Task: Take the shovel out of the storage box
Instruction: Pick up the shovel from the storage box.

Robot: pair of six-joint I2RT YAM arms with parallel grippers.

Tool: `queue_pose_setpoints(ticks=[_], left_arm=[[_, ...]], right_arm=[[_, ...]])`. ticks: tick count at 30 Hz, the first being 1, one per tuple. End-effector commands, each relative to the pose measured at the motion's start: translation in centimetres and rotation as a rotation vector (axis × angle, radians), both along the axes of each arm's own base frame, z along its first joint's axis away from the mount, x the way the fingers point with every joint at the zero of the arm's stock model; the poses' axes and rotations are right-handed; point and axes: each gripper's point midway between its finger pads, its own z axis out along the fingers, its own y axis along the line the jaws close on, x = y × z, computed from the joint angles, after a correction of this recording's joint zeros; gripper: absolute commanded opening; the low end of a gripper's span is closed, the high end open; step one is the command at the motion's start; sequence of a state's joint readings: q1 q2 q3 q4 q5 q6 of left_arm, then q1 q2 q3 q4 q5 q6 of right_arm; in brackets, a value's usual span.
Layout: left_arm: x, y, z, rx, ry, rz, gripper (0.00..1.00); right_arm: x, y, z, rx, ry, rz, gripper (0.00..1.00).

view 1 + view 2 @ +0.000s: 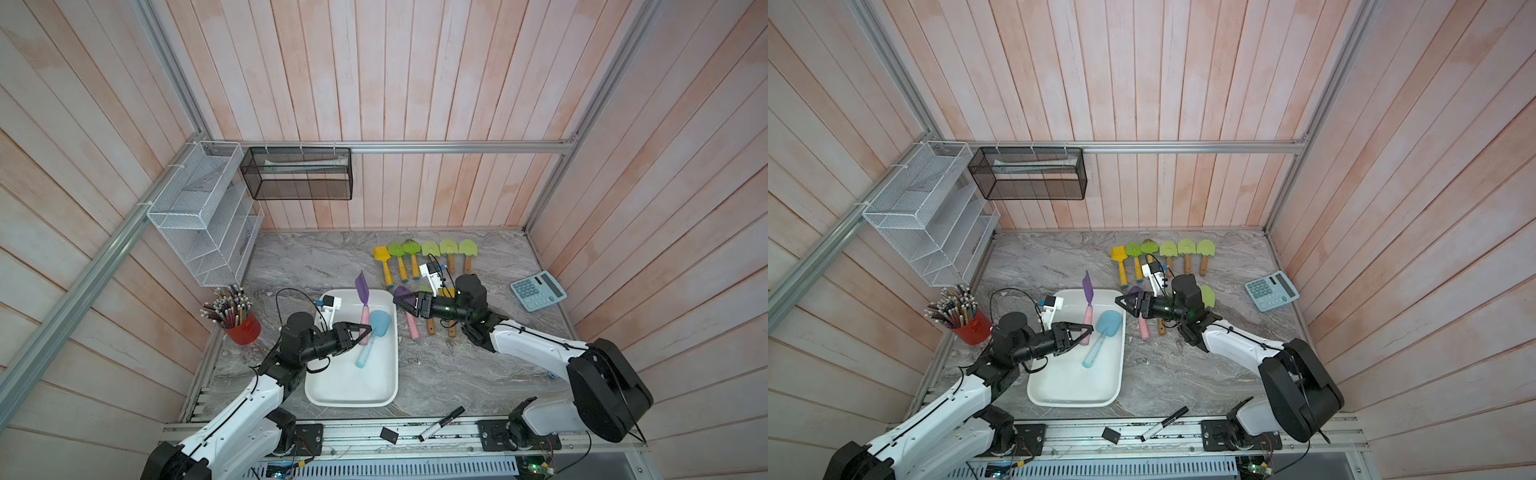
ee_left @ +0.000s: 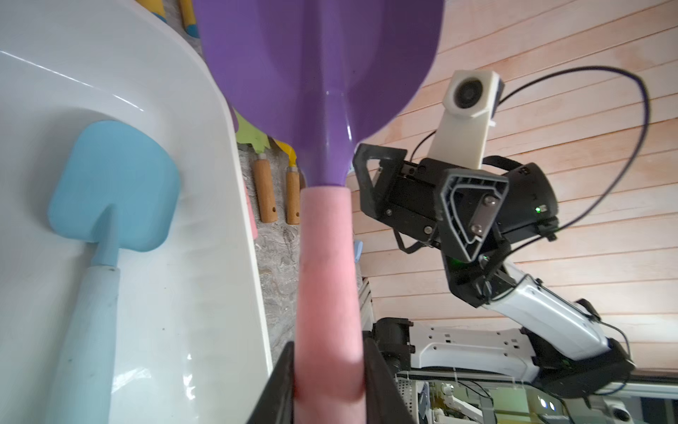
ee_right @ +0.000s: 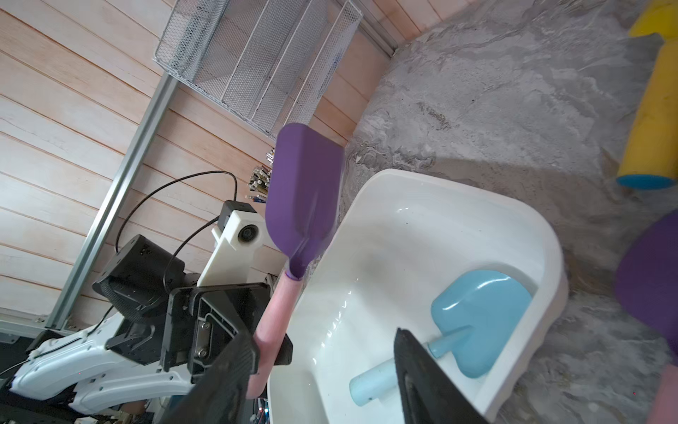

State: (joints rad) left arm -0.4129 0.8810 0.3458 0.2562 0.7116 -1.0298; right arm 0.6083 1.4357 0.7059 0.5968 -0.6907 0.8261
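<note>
My left gripper (image 1: 365, 332) (image 2: 328, 385) is shut on the pink handle of a purple shovel (image 1: 361, 286) (image 2: 323, 66). It holds the shovel raised over the far end of the white storage box (image 1: 353, 401) (image 3: 550, 257), blade pointing away. A light blue shovel (image 1: 379, 324) (image 3: 480, 312) lies inside the box against its right wall. At the box's far right corner my right gripper (image 1: 401, 303) (image 3: 324, 341) stands open with nothing between its fingers, facing the purple shovel (image 3: 304, 198).
Several green and yellow shovels (image 1: 428, 253) lie in a row at the back right. Another purple and pink one (image 1: 409, 320) lies right of the box. A calculator (image 1: 538, 291), a red pencil cup (image 1: 243, 326) and a marker (image 1: 440, 424) are also around.
</note>
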Motion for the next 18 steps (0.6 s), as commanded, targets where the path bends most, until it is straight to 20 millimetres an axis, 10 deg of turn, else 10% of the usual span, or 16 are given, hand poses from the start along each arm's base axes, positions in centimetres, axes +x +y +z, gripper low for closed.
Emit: queue_pose_setpoints(ticks=[1, 18], left_arm=[[-0.6, -0.5, 2.0, -0.082, -0.065, -0.055, 0.14], [-0.9, -1.0, 3.1, -0.147, -0.095, -0.097, 0.14]], right_arm=[[-0.4, 1.6, 2.9, 0.103, -0.037, 0.072, 0.64], [-3.1, 6.6, 3.2, 0.213, 0.024, 0.245, 0.6]])
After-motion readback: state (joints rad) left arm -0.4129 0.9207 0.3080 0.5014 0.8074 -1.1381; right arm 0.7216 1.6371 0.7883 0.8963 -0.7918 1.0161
